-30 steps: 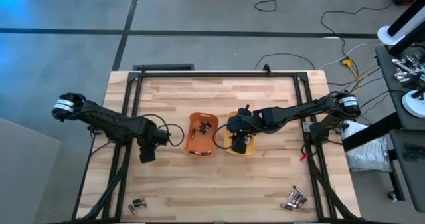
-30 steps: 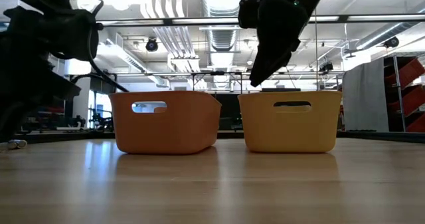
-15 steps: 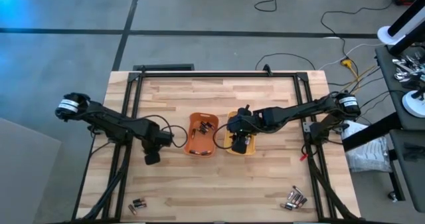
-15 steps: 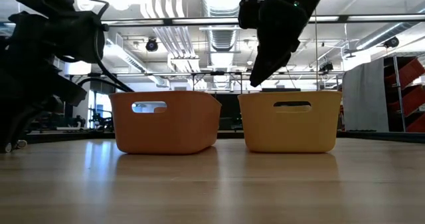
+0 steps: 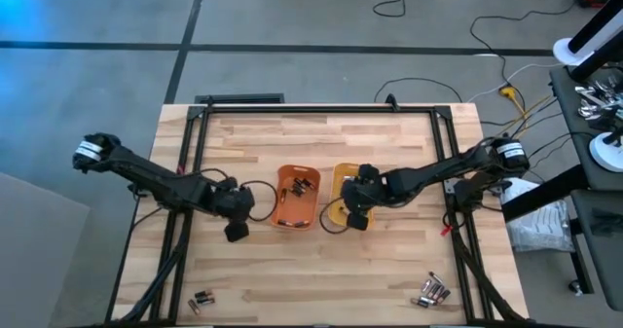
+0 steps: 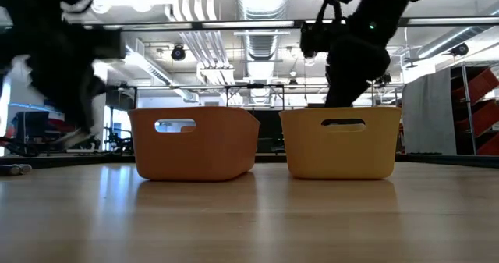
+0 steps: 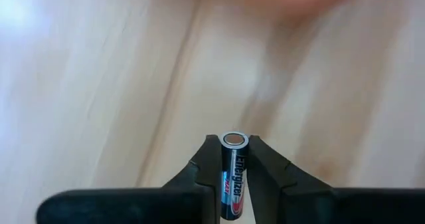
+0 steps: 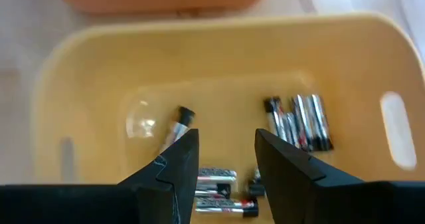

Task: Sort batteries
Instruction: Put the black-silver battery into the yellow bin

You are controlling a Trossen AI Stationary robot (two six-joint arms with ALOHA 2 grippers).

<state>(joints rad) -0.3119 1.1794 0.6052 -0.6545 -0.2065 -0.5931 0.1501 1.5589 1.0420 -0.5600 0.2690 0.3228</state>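
My left gripper (image 5: 234, 234) hovers over bare wood just left of the orange tray (image 5: 284, 214) and is shut on a dark battery (image 7: 234, 177). The orange tray holds a few batteries (image 5: 299, 185). My right gripper (image 8: 227, 141) hangs open over the yellow tray (image 5: 338, 179) with nothing between its fingers. Below it, on the tray's floor, lie several silvery and dark batteries (image 8: 299, 123). In the low view both trays stand side by side, the right arm (image 6: 355, 52) above the yellow tray (image 6: 343, 150). My left gripper pinches the battery's long sides (image 7: 232, 159) between its two fingers. The battery lies along the fingers, its round metal end (image 7: 234, 139) level with the fingertips and facing the wrist camera. The blurred table lies beyond it, and the battery touches nothing else.
Loose batteries lie near the front edge, a pair at the left (image 5: 201, 299) and a cluster at the right (image 5: 433, 291). Dark frame rails (image 5: 185, 172) run along the table's sides and back. Bare wood stretches in front of the trays.
My left gripper has moved toward the table's right and near edges, closing on the orange tray. My right gripper has shifted a little toward the right and near edges above the yellow tray.
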